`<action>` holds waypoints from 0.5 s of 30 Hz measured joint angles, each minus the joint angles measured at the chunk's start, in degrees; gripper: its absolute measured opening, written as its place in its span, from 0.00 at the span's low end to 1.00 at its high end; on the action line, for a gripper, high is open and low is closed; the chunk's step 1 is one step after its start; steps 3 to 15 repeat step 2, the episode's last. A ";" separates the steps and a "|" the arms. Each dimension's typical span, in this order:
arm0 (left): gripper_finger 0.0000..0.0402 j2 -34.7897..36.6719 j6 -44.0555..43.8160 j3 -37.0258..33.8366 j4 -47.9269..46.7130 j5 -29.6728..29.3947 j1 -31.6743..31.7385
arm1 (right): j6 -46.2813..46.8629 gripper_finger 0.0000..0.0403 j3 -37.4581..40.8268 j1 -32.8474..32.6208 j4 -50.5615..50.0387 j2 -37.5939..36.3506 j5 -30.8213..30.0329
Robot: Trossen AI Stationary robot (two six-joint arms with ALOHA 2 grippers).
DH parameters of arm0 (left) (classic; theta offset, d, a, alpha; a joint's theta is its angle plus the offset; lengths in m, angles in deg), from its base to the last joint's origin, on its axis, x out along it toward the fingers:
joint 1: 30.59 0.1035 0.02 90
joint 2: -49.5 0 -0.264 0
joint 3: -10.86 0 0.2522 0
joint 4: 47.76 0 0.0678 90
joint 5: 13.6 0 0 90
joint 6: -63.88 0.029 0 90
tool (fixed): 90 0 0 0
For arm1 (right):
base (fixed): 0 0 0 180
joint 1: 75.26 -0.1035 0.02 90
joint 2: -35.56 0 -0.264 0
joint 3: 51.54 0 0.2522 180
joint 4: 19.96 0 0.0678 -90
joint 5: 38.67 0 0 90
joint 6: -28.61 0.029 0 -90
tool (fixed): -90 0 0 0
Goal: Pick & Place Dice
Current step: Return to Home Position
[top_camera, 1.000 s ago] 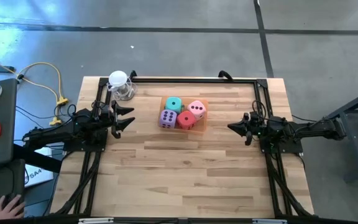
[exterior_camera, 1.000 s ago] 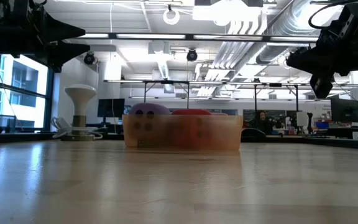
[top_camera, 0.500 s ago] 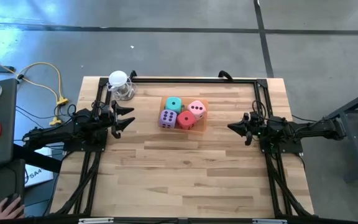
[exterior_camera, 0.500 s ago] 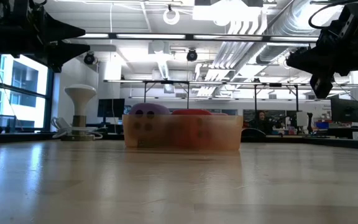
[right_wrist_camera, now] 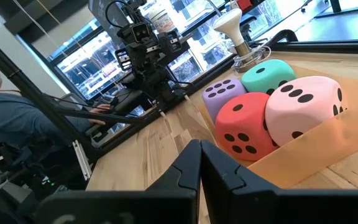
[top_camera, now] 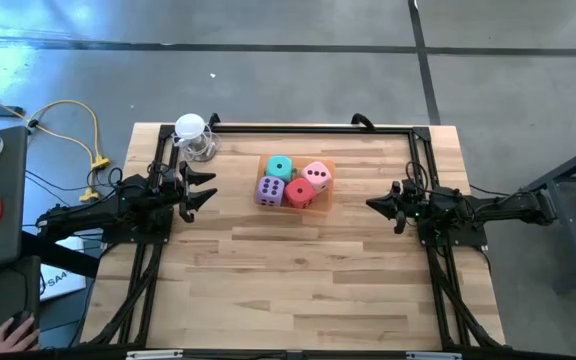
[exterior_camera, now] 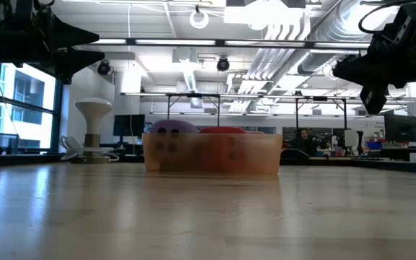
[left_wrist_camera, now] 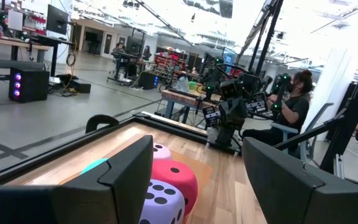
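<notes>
Four dice sit in a translucent orange tray (top_camera: 325,197) at the table's far middle: green-teal (top_camera: 280,167), pink (top_camera: 317,175), purple (top_camera: 270,190) and red (top_camera: 300,192). The right wrist view shows them close: red (right_wrist_camera: 244,129), pink (right_wrist_camera: 300,107), purple (right_wrist_camera: 222,93), green-teal (right_wrist_camera: 266,73). My left gripper (top_camera: 206,187) hovers open to the tray's left, above the table, its fingers (left_wrist_camera: 129,168) wide apart. My right gripper (top_camera: 372,205) hovers shut to the tray's right, fingers (right_wrist_camera: 197,163) together. Neither touches anything.
A lamp with a white bulb stands at the table's far left corner, behind my left gripper. Bare wood (top_camera: 298,280) stretches from the tray toward the table's near edge. A person's hand (top_camera: 8,332) shows off the table at lower left.
</notes>
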 joint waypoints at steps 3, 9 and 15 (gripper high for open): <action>0.60 0.00 0.00 0.00 0.00 0.00 0.01 | 0.00 0.00 -0.01 -0.02 -0.02 0.00 -0.01; 0.60 0.00 0.00 0.00 0.00 0.00 0.01 | 0.00 0.00 -0.01 -0.02 -0.02 0.00 -0.01; 0.60 0.00 0.00 0.00 0.00 0.00 0.01 | 0.00 0.00 -0.01 -0.02 -0.02 0.00 -0.01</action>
